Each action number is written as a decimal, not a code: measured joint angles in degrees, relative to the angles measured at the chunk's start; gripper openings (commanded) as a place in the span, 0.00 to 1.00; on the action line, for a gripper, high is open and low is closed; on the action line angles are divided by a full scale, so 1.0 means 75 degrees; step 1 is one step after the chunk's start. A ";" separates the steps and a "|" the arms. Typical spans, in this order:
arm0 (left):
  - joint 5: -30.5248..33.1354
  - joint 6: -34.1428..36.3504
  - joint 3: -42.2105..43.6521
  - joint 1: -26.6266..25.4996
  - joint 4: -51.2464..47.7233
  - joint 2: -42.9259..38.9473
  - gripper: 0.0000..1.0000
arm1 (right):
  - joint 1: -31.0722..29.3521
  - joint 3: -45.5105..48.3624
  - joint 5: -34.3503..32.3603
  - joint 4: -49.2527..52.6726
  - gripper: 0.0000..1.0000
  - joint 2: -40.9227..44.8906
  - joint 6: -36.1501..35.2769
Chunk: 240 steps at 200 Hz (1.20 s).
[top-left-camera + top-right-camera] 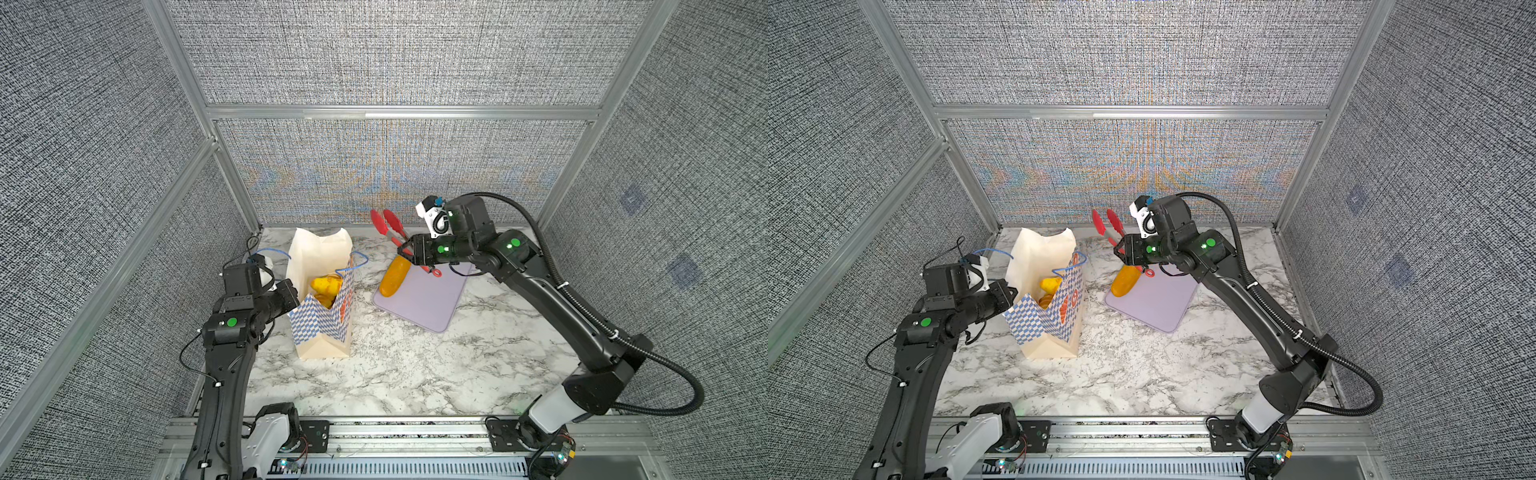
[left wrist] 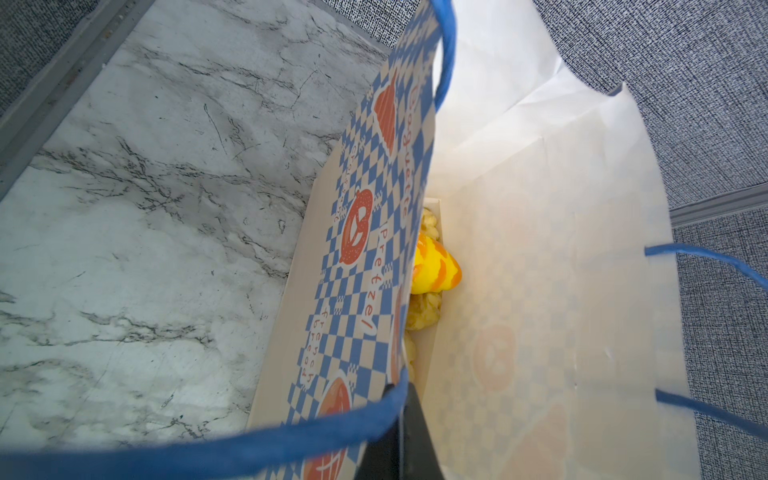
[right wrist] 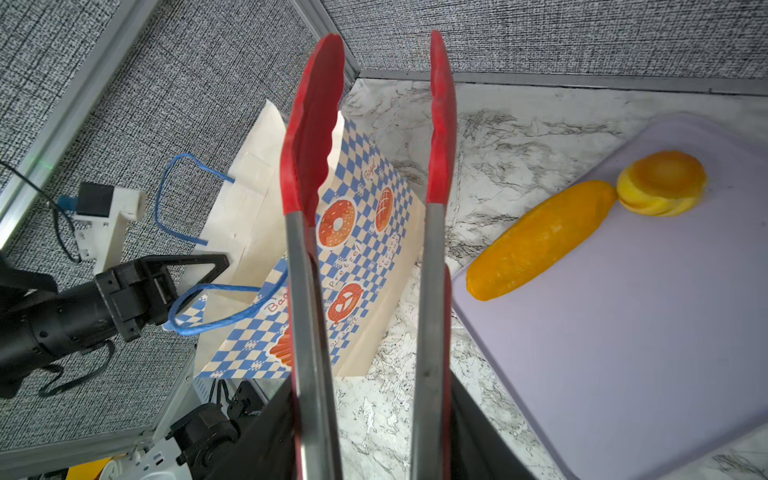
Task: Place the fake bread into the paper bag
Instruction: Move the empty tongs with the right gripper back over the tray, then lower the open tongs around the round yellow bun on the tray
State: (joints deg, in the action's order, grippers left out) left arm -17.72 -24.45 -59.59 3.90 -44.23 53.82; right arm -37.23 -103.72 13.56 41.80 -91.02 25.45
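Marble tabletop (image 1: 415, 374) is shared by the upright bag (image 1: 320, 328), whose rim is pinched by the left hand (image 1: 293, 293), and the tray (image 1: 428, 299) near it. Bread (image 1: 326, 286) is seen inside the bag. Tongs (image 1: 390, 228) are clamped by the right hand (image 1: 409, 251) with their tips spread, raised above the loaf (image 1: 392, 280) at the tray's edge. The loaf is judged light, stiff and slippery, best taken at mid-length. A bun (image 3: 660, 183) lies just beside its end.
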 measured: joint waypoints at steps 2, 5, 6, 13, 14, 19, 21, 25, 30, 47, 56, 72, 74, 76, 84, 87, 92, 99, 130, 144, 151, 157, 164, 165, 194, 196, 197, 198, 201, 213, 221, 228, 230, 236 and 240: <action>0.0000 0.0000 0.0000 0.0000 0.0000 0.0000 0.03 | 0.0020 0.0029 -0.0003 -0.0006 0.51 0.0015 0.0009; 0.0000 0.0000 0.0000 0.0000 0.0000 0.0000 0.03 | 0.0041 0.0061 -0.0003 -0.0012 0.51 0.0029 0.0023; 0.0000 0.0000 0.0000 0.0000 0.0000 0.0000 0.03 | 0.0055 0.0082 -0.0003 -0.0017 0.51 0.0035 0.0026; 0.0000 0.0000 0.0000 0.0000 0.0000 0.0000 0.03 | 0.0119 0.0172 0.0000 -0.0029 0.51 0.0076 0.0050; 0.0000 0.0000 0.0000 0.0000 0.0000 0.0000 0.03 | 0.0131 0.0195 0.0000 -0.0032 0.51 0.0082 0.0052; 0.0000 0.0000 0.0000 0.0000 0.0000 0.0000 0.03 | 0.0178 0.0268 0.0003 -0.0052 0.51 0.0114 0.0082; 0.0000 0.0000 0.0000 0.0000 0.0000 0.0000 0.03 | 0.0204 0.0303 0.0006 -0.0061 0.51 0.0125 0.0105; 0.0000 0.0000 0.0000 0.0000 0.0000 0.0000 0.03 | 0.0242 0.0356 0.0015 -0.0067 0.51 0.0143 0.0137; 0.0000 0.0000 0.0000 0.0000 0.0000 0.0000 0.03 | 0.0303 0.0440 0.0044 -0.0096 0.51 0.0169 0.0163; 0.0000 0.0000 0.0000 0.0000 0.0000 0.0000 0.03 | 0.0522 0.0717 0.0087 -0.0210 0.51 0.0227 0.0239; 0.0000 0.0000 0.0000 0.0000 0.0000 0.0000 0.03 | 0.0664 0.0895 0.0137 -0.0294 0.51 0.0254 0.0251; 0.0000 0.0000 0.0000 0.0000 0.0000 -0.0006 0.03 | 0.0915 0.1218 0.0236 -0.0455 0.51 0.0283 0.0358; 0.0000 0.0000 0.0000 0.0000 -0.0003 -0.0006 0.03 | 0.0947 0.1268 0.0248 -0.0466 0.51 0.0283 0.0367; 0.0000 0.0000 0.0000 0.0000 -0.0003 -0.0006 0.03 | 0.0982 0.1314 0.0262 -0.0487 0.51 0.0286 0.0379; 0.0000 0.0000 0.0000 0.0000 -0.0003 -0.0009 0.03 | 0.1110 0.1498 0.0309 -0.0568 0.51 0.0283 0.0440; 0.0000 0.0000 0.0000 0.0000 -0.0003 -0.0009 0.03 | 0.1163 0.1568 0.0326 -0.0592 0.51 0.0283 0.0455; 0.0000 0.0000 0.0000 0.0000 -0.0003 -0.0009 0.03 | 0.1247 0.1687 0.0376 -0.0638 0.51 0.0280 0.0498; 0.0000 0.0000 0.0000 0.0000 -0.0003 -0.0009 0.03 | 0.1384 0.1874 0.0428 -0.0720 0.51 0.0280 0.0592; 0.0000 0.0003 0.0000 0.0000 -0.0009 -0.0020 0.03 | 0.1941 0.2562 0.0682 -0.1151 0.51 0.0169 0.0854; 0.0000 0.0003 0.0000 0.0000 -0.0009 -0.0020 0.03 | 0.2154 0.2821 0.0810 -0.1367 0.51 0.0032 0.0979; 0.0000 0.0003 0.0000 0.0000 -0.0009 -0.0020 0.03 | 0.2235 0.2914 0.0868 -0.1443 0.51 -0.0041 0.1020; 0.0000 0.0003 0.0000 0.0000 -0.0009 -0.0017 0.03 | 0.2302 0.2993 0.0924 -0.1510 0.51 -0.0119 0.1075; 0.0000 0.0003 0.0000 0.0000 -0.0009 -0.0017 0.03 | 0.2387 0.3060 0.1005 -0.1574 0.51 -0.0207 0.1139; 0.0000 0.0003 0.0000 0.0000 -0.0009 -0.0017 0.03 | 0.2401 0.3072 0.1020 -0.1588 0.51 -0.0224 0.1145; 0.0006 0.0006 0.0000 0.0000 -0.0009 -0.0017 0.03 | 0.2629 0.3115 0.1291 -0.1792 0.51 -0.0644 0.1262; 0.0006 0.0006 0.0000 0.0000 -0.0009 -0.0017 0.03 | 0.2643 0.3115 0.1303 -0.1801 0.51 -0.0670 0.1274; 0.0006 0.0006 0.0000 0.0000 -0.0009 -0.0017 0.03 | 0.2649 0.3115 0.1306 -0.1804 0.51 -0.0679 0.1276; 0.0006 0.0006 0.0000 0.0000 -0.0009 -0.0017 0.03 | 0.2655 0.3115 0.1311 -0.1810 0.51 -0.0694 0.1291; 0.0006 0.0006 0.0000 0.0000 -0.0009 -0.0015 0.03 | 0.2664 0.3115 0.1326 -0.1824 0.51 -0.0729 0.1303; 0.0006 0.0006 0.0000 0.0000 -0.0009 -0.0009 0.03 | 0.2672 0.3110 0.1346 -0.1868 0.51 -0.0877 0.1323; 0.0006 0.0006 0.0000 0.0000 -0.0009 -0.0006 0.03 | 0.2669 0.3092 0.1390 -0.1883 0.52 -0.0976 0.1326; 0.0006 0.0006 0.0000 0.0000 -0.0009 -0.0003 0.03 | 0.2672 0.3066 0.1393 -0.1886 0.52 -0.1064 0.1332; 0.0006 0.0009 0.0000 0.0000 -0.0009 -0.0003 0.03 | 0.2672 0.3060 0.1393 -0.1886 0.52 -0.1078 0.1335; 0.0006 0.0009 0.0000 0.0000 -0.0006 0.0000 0.03 | 0.2675 0.3031 0.1399 -0.1883 0.52 -0.1145 0.1352; 0.0006 0.0009 0.0000 0.0000 -0.0006 0.0006 0.03 | 0.2678 0.3013 0.1399 -0.1886 0.53 -0.1180 0.1349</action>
State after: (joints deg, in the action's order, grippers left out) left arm -17.67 -24.38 -59.59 3.90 -44.27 53.87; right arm -17.15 -81.12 24.05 27.66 -99.88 35.57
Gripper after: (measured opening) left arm 0.048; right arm 0.519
